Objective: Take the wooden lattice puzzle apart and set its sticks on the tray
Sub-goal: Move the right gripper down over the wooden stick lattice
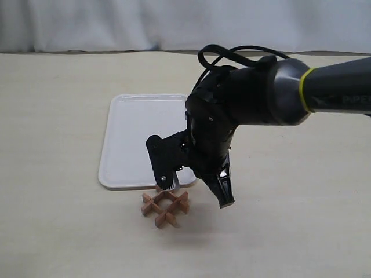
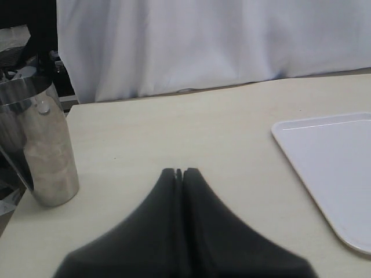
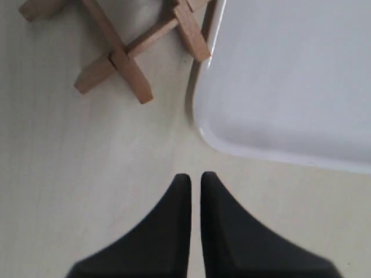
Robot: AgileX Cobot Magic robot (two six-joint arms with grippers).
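Note:
The wooden lattice puzzle (image 1: 165, 207) lies whole on the table, its sticks still interlocked, just in front of the tray's near edge. The white tray (image 1: 130, 139) holds nothing. My right gripper (image 1: 225, 198) hangs above the table just right of the puzzle, pointing down. In the right wrist view the puzzle (image 3: 124, 55) lies ahead of the gripper (image 3: 191, 176), next to the tray's corner (image 3: 290, 87). Its fingers stand almost together with only a thin slit and nothing between them. My left gripper (image 2: 180, 172) is shut and empty, off the exterior view, with the tray's rim (image 2: 301, 162) to one side.
A shiny metal cup (image 2: 43, 156) stands near the table's edge in the left wrist view. A white curtain (image 1: 174, 23) hangs behind the table. The right arm's dark body (image 1: 249, 92) hovers over the tray's right side.

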